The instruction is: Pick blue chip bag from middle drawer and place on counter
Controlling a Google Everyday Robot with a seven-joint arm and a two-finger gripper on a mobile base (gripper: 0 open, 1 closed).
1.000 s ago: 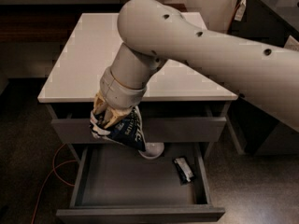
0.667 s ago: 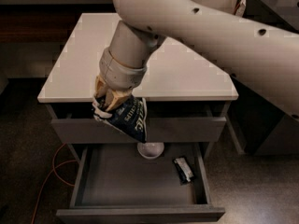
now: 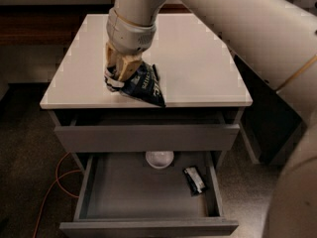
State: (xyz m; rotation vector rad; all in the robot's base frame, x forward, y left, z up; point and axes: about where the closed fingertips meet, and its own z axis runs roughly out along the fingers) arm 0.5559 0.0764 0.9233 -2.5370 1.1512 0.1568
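Navy foil of the chip bag (image 3: 143, 86) is pinched at its crumpled left end by the gripper (image 3: 119, 77), whose jaws are closed on that fold. The bag sits low over the front left part of the counter (image 3: 203, 58), and its lower corner reaches the front edge. Whether it rests on the surface cannot be told.

Risk: if released here, the bag may tip off the rim, because its free corner lies at the very edge. It would then drop towards the open middle drawer (image 3: 129, 195) below, where a white bowl (image 3: 159, 158) and a black packet (image 3: 194, 180) lie. The grip takes only a fold of slick foil, so I judge slippage possible.

Condition: dark blue with white lettering, creased and puffed, slanting down to the right.
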